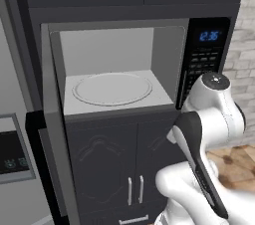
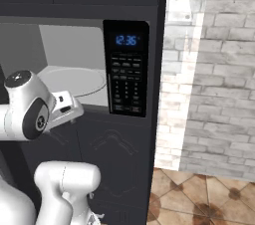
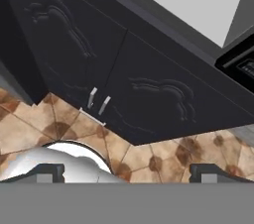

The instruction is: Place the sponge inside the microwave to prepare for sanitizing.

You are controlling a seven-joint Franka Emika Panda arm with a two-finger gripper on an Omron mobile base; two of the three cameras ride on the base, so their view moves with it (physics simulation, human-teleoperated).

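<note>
Plainly, the move ahead turns on a sponge whose place cannot be told from these views, so neither its direction from the jaws nor its long axis can be judged. The gripper (image 3: 126, 172) has its two finger tips spread as wide as they go, with nothing between them. It points down and forward at the dark cabinet doors (image 3: 106, 77) just below the microwave (image 1: 117, 74), with the brown tiled floor (image 3: 149, 156) beneath them.

The microwave stands open. Its door (image 1: 50, 134) is swung out to the left of the opening, edge-on to the left base camera. Inside, the pale floor carries the round turntable (image 1: 112, 88), which lies bare; nothing rests on it. The black keypad panel (image 2: 126, 72) with its blue digits sits right of the opening. In the hand view the lower front lip of the microwave and part of the turntable lie at the top, so the opening is above and ahead of the jaws.

The arm is folded in front of the cabinets, below and right of the opening, with the wrist just beside the keypad. A brick wall (image 2: 214, 69) stands right of the microwave column, and a grey appliance (image 1: 12, 154) left of the door.

In my judgement the sponge has first to be found and picked up. The open door and the microwave's lower lip are what the arm must clear.
</note>
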